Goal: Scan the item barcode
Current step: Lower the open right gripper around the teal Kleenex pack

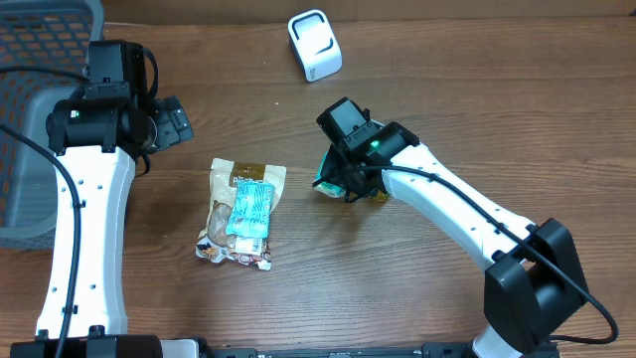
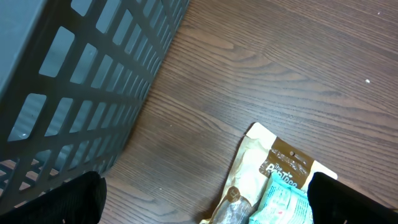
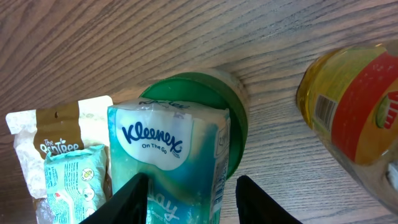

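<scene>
A teal Kleenex tissue pack sits between the fingers of my right gripper, which is shut on it. In the overhead view that gripper is at the table's middle, with the pack showing teal under it. The white barcode scanner stands at the far edge, apart from the pack. My left gripper hovers at the left, wide open and holding nothing. Its black fingers frame the lower corners of the left wrist view.
A green round lid lies behind the pack. A yellow bottle with a red label lies to its right. A beige snack bag topped by a teal packet lies centre-left. A grey basket stands at the far left.
</scene>
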Tool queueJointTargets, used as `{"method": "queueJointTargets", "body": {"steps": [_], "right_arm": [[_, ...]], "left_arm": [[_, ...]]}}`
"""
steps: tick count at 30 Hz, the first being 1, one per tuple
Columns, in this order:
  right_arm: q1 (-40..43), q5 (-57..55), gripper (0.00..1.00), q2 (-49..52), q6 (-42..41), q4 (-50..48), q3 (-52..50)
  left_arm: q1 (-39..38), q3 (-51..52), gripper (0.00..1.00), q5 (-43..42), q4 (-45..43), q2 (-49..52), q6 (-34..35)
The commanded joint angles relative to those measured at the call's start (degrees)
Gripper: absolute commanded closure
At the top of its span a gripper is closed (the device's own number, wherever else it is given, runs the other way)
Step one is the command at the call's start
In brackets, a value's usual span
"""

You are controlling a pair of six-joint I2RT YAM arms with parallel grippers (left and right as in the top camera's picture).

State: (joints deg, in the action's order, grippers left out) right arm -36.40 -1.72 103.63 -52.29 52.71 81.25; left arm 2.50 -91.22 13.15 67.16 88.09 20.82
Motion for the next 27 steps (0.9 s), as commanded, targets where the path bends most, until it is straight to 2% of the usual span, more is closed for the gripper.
{"method": "queueJointTargets", "body": {"steps": [1,27], "right_arm": [[-0.15,-0.33,0.57,0.11,-0.46,-0.13,-0.31],[-0.15,-0.76,0.57,0.11,-0.44,0.52,-0.31]], "left_arm": [[0.11,-0.52,0.01,0.76,-0.07,-0.26,-0.70],[0.11,-0.52,0.00,0.76,-0.07,-0.26,-0.70]]}}
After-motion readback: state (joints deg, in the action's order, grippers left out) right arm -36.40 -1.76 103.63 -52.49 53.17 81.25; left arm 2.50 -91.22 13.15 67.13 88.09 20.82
